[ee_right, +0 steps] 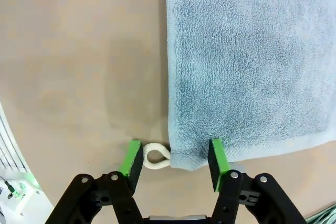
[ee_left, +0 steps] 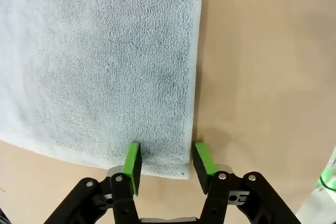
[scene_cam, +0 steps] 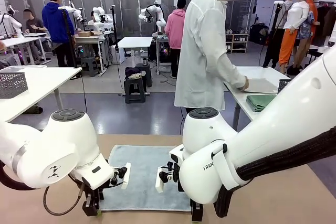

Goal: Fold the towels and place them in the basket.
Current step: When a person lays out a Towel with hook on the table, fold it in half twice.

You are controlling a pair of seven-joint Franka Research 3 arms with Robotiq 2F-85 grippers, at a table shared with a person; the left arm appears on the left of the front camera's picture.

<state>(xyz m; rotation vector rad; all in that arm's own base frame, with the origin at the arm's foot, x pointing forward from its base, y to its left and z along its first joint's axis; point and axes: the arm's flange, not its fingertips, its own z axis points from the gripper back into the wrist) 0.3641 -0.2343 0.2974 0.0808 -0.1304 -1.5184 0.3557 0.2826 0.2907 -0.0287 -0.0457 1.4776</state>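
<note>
Pale blue-grey rectangular terry-cloth towel [scene_cam: 144,174] lies spread flat on the tan desk [scene_cam: 294,198], between the two white arms. The left hand [ee_left: 168,161] stands part open astride one near corner, one green pad on the cloth and the other just off its edge, gripping nothing. The right hand [ee_right: 176,160], likewise part open and holding nothing, straddles the other near corner and a small white loop tag [ee_right: 156,157].
</note>
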